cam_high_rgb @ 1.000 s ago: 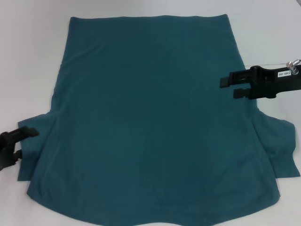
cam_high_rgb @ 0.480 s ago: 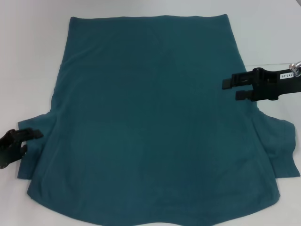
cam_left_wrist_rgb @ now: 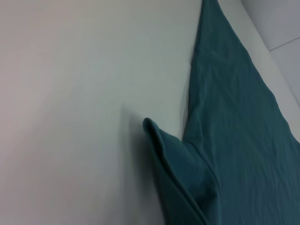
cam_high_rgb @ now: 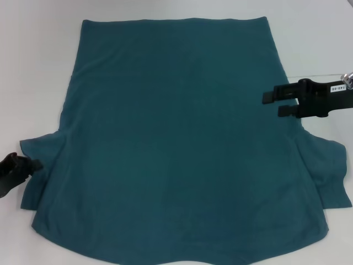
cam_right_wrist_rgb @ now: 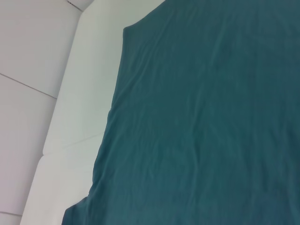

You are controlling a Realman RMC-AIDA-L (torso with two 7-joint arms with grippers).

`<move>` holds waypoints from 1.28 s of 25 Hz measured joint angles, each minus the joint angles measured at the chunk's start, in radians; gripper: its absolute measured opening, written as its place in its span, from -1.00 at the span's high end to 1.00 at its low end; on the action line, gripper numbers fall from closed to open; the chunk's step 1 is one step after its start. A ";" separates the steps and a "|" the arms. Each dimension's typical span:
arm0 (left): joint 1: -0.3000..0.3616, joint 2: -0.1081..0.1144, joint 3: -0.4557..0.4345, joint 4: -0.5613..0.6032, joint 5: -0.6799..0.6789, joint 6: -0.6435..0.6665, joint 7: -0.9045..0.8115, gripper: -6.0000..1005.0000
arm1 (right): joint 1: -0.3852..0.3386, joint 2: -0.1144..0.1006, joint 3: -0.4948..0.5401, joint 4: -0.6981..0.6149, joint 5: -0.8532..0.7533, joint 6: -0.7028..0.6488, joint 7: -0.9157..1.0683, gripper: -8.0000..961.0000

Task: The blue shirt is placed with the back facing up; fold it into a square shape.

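Since a second ago, my left gripper point(cam_high_rgb: 22, 165) has been closing at the shirt's point(cam_high_rgb: 176, 138) left sleeve, while the right gripper point(cam_high_rgb: 273, 104) has eased a touch outward.

From the head camera, the shirt lies flat, back up, across the white bench point(cam_high_rgb: 33, 66). The left jaws sit at the sleeve's outer hem; I cannot tell whether they are parted or closed. The right jaws hang over the shirt's right edge, just above the other sleeve, standing wide apart and holding nothing.

On the left wrist camera, the sleeve point(cam_left_wrist_rgb: 180, 178) shows as a doubled flap lying on the bench, just ahead of the jaws.

On the right wrist camera, only the shirt's body point(cam_right_wrist_rgb: 206, 117) and bench below.

My worry: if the left jaws pinch only one layer, the sleeve may fold crooked or drag the body askew.
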 joint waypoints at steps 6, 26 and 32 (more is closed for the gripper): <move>0.003 0.000 0.021 0.024 0.003 0.006 0.003 0.89 | 0.000 -0.001 0.000 0.000 0.001 0.001 0.000 -0.52; -0.068 0.061 0.074 0.235 0.284 0.018 -0.117 0.99 | -0.005 0.000 0.000 0.000 0.002 -0.010 0.000 -0.52; -0.091 0.073 0.078 0.256 0.293 0.050 -0.133 0.99 | -0.005 0.001 0.000 0.000 0.002 -0.016 0.000 -0.52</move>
